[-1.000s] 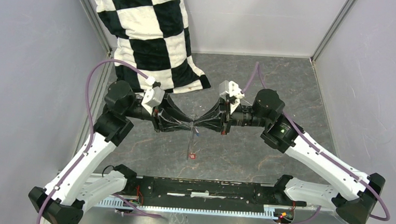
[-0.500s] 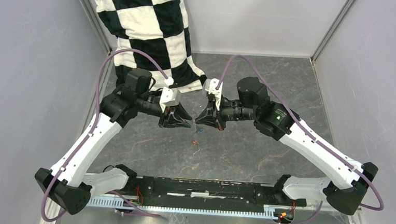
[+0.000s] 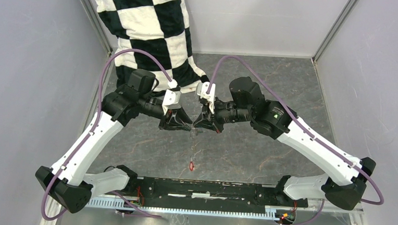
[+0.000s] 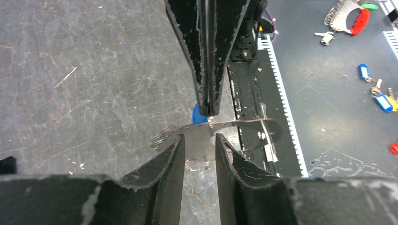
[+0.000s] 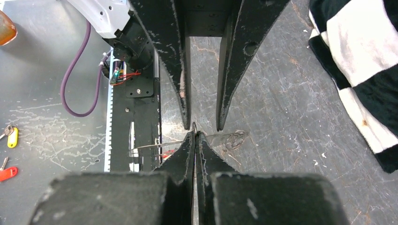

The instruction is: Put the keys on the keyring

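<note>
Top: right gripper is clamped on the keyring, which hangs in the air between the arms. The red key dangles at its low end and looks threaded. Left gripper is slack, jaws apart, just beside.
Left wrist: blue key sits behind the right tips; can't tell if it's on the ring.
Right wrist: thin grey wire crosses the closed tips.
Step is likely threading the blue key; next the left needs a fine re-grip.
</note>
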Controlling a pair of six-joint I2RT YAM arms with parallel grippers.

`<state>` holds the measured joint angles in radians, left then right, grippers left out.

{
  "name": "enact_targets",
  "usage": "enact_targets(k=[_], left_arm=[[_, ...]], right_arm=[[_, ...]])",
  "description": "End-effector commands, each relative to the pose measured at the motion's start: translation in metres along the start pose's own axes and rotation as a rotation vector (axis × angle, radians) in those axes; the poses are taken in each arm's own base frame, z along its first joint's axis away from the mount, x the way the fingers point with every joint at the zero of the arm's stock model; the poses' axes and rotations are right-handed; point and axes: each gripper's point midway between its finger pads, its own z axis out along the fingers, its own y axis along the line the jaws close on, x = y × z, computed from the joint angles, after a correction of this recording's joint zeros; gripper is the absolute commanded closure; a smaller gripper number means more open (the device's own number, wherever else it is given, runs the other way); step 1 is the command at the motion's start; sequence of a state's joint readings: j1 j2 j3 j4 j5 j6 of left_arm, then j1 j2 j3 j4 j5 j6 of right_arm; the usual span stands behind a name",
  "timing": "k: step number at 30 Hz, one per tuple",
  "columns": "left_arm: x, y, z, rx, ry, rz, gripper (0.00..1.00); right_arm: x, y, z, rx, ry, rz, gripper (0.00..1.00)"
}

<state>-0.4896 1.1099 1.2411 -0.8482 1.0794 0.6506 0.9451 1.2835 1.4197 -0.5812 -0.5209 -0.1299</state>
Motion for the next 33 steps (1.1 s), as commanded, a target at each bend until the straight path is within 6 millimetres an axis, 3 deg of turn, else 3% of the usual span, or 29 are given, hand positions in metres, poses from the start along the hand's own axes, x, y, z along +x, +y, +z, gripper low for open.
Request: enact_targets(k=[1,4,10,24,28,31,33], left_arm=[[-0.017,-0.015,-0.004,0.046,-0.034,0.081,0.61],[-0.018,-0.017,-0.005,0.047,-0.036,0.089,0.5],[-0.021,-0.02,-0.006,0.054,-0.047,0.1,0.5],[-0.02,-0.008,-0.003,0.027,-0.02,0.075,0.75],[-0.019,-0.008,-0.003,0.027,-0.017,0.073,0.96],[-0.017,-0.009,-0.003,0.03,-0.013,0.069,0.98],[-0.016,-0.011,-0.003,0.037,-0.014,0.074,0.98]], right_arm=[[-0.021,-0.001,-0.001,0.01,-0.039,-0.039,0.99],[-0.021,0.0,0.0,0.008,-0.034,-0.042,1.0],[-0.022,0.001,-0.001,0.009,-0.032,-0.042,0.99],[-0.03,0.004,0.005,-0.013,-0.027,-0.053,0.99],[-0.034,0.006,0.005,-0.025,-0.031,-0.057,0.99],[-0.042,0.007,0.001,-0.017,-0.059,-0.059,1.0],[-0.051,0.004,-0.004,0.009,-0.087,-0.055,0.93]])
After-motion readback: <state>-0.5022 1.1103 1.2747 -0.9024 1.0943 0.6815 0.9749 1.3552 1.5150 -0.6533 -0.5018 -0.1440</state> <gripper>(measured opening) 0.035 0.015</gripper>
